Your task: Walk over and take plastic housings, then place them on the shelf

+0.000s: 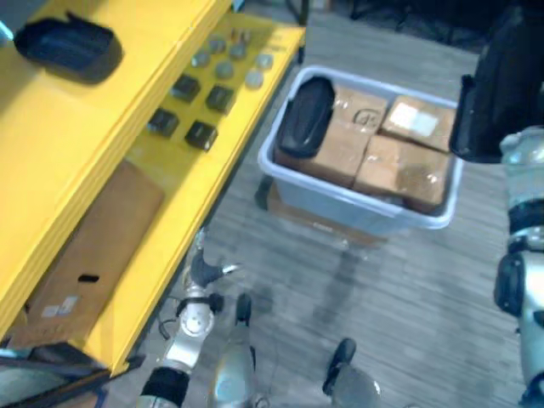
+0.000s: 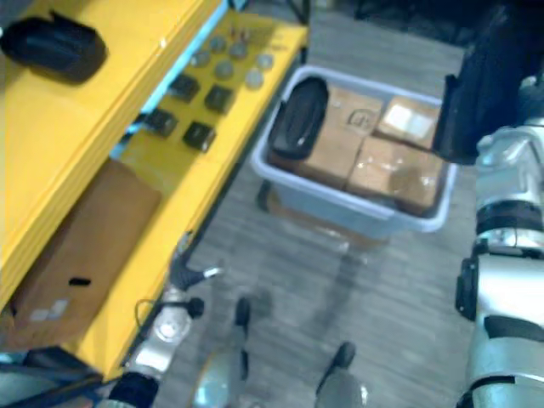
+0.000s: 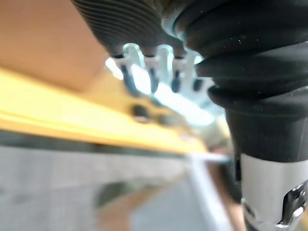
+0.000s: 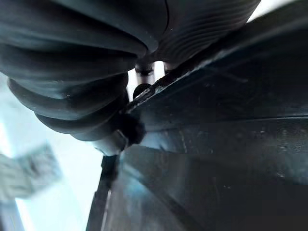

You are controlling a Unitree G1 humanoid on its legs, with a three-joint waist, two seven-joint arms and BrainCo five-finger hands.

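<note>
The floor is grey planking. A yellow shelf runs along the left, and its lower board juts out further right than the top board.

At the far left of the top board lies a black shelf housing. On the lower board a flat cardboard sheet lies nearest. Beyond it are four small black blocks, and further still a cluster of grey discs.

On the floor just right of the lower board stands a pale bin, resting on something brown and flat. Brown boxes are packed in it. A second black one, the bin housing, lies on top along the bin's left side.

The left hand hangs low and near, close beside the lower board's edge. Its fingers are straight and slack, and it grasps nothing.

The right arm is lifted at the far right, above the bin's right end. A third, raised housing is up in the air there. In the wrist view its dark shell lies right against the right hand. The fingers run behind its edge, so I cannot tell how they grip.
</note>
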